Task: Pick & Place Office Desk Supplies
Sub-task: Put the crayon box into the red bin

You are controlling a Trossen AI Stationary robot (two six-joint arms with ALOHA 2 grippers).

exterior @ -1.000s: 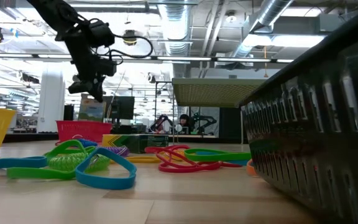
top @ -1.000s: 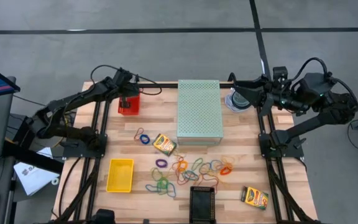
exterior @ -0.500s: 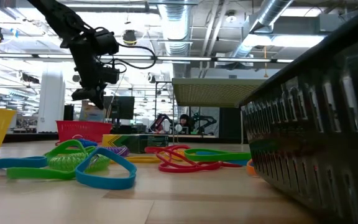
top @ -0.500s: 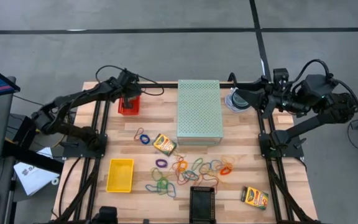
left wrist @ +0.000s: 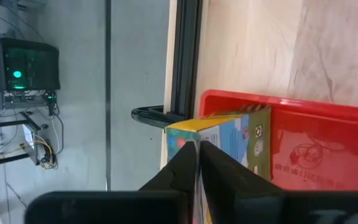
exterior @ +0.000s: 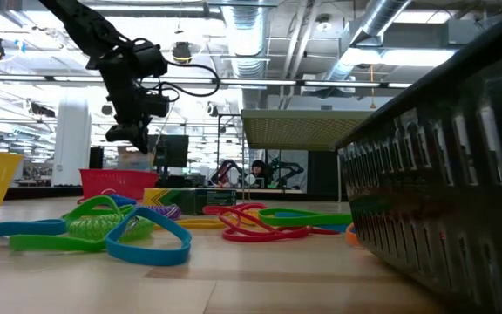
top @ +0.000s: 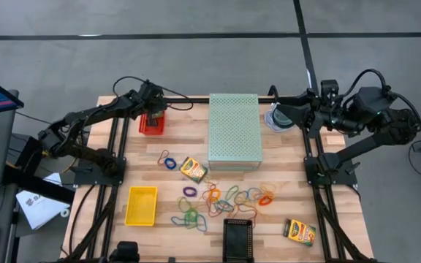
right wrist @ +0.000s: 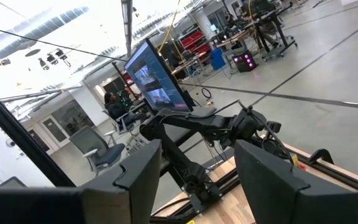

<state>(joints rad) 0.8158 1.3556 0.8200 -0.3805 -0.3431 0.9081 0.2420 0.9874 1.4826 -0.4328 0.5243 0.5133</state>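
My left gripper (top: 154, 111) is at the far left of the table, over the red bin (top: 152, 126), shut on a yellow-and-green crayon box (left wrist: 229, 134). In the low view the box (exterior: 134, 160) hangs just above the bin's rim (exterior: 116, 179). Two more crayon boxes lie flat on the table, one (top: 193, 169) mid-table and one (top: 299, 231) at the near right. Rubber-band loops (top: 225, 197) lie scattered on the wood. My right gripper (right wrist: 197, 174) is raised at the far right, open, with nothing between its fingers. My left gripper pinches the crayon box at its end nearest the wrist (left wrist: 190, 138), between the two fingers, which stand almost together. The fingers slant down from the table's left side. The box hangs below them inside the red bin's outline; whether it touches the bin's floor cannot be told.
A large pale green perforated stand (top: 234, 130) stands at the far middle. A clear round disc case (top: 278, 118) lies below my right arm. A yellow bin (top: 141, 205) sits at the near left and a black bin (top: 238, 237) at the near edge.
My left gripper has moved down and a little toward the table's right, over the red bin, taking the crayon box with it. The box now hangs lower, close to the bin's rim.
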